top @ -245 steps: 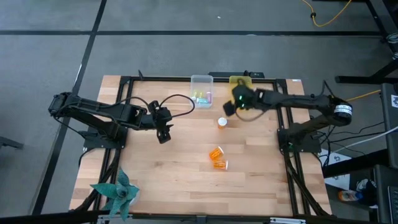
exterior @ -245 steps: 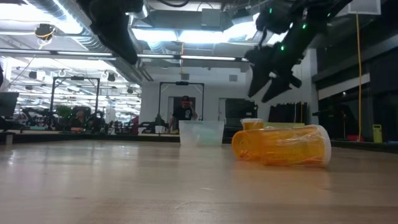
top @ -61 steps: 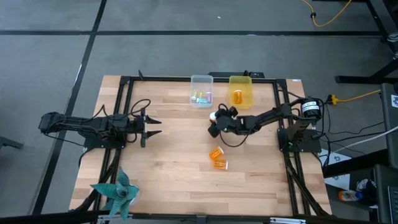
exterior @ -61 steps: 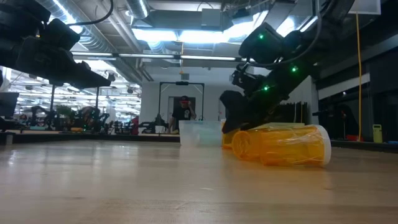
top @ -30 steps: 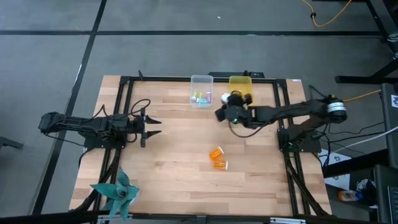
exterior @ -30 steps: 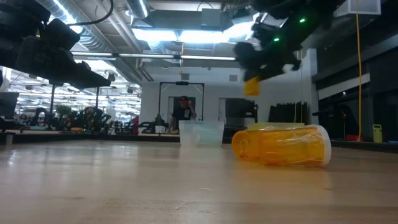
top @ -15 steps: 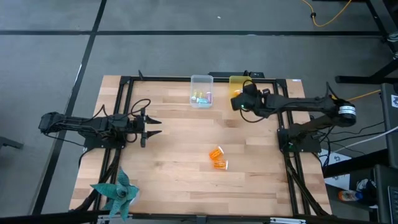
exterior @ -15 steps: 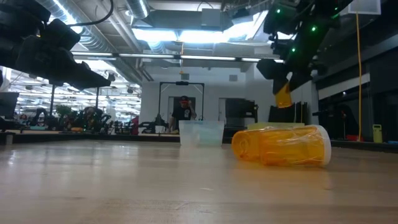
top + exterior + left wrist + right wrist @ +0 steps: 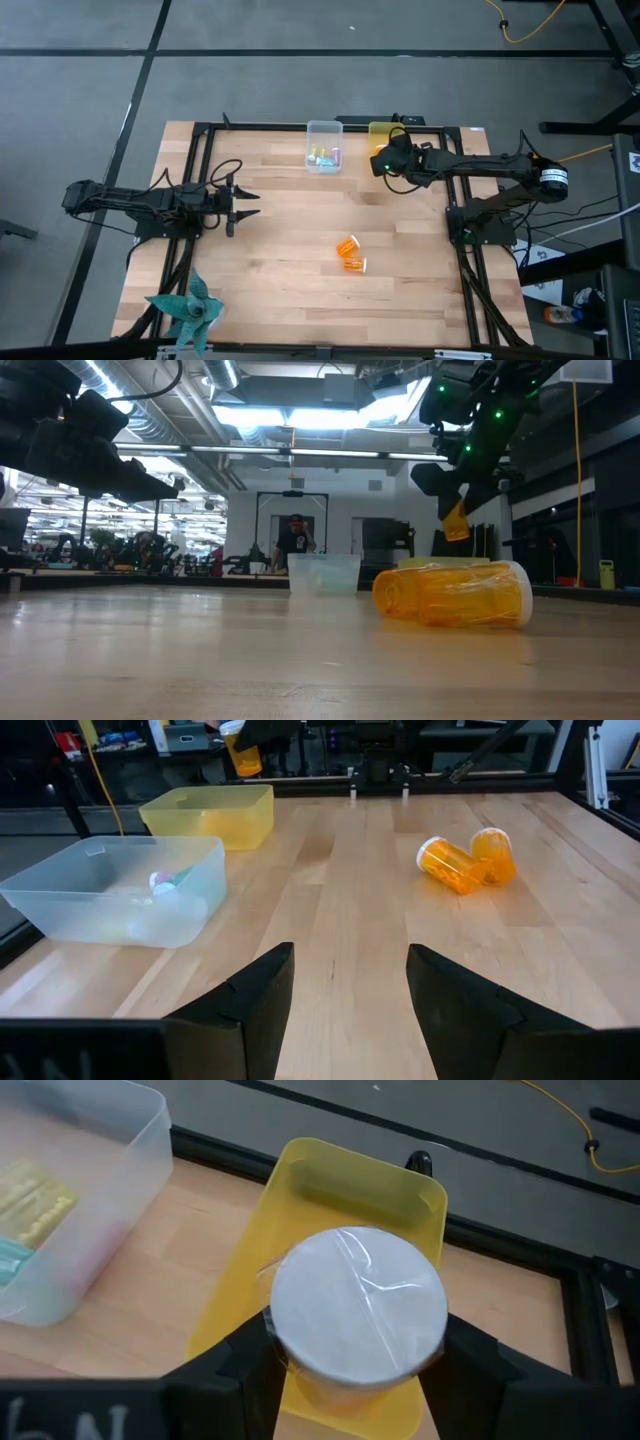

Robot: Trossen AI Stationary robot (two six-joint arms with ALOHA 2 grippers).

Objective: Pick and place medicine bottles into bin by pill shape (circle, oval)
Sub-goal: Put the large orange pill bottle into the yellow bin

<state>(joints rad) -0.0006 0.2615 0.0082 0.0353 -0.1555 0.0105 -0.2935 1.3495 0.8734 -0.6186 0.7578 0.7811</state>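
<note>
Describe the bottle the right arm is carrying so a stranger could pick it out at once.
Start at the yellow bin on the table's far edge, beside the clear bin. Above it, the right claw is shut on an amber bottle with a white cap. It is the only bottle in the air; the other two bottles lie mid-table.

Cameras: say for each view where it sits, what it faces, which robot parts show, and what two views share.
High: overhead, straight down; both arms, clear bin, yellow bin.
Low: tabletop height, facing the room; lying amber bottles, right gripper holding a bottle aloft.
Left wrist: behind the open left gripper, facing both bins.
Right wrist: looks down on the held bottle's white cap above the yellow bin.
Shared: left wrist and low both show the lying bottles.
</note>
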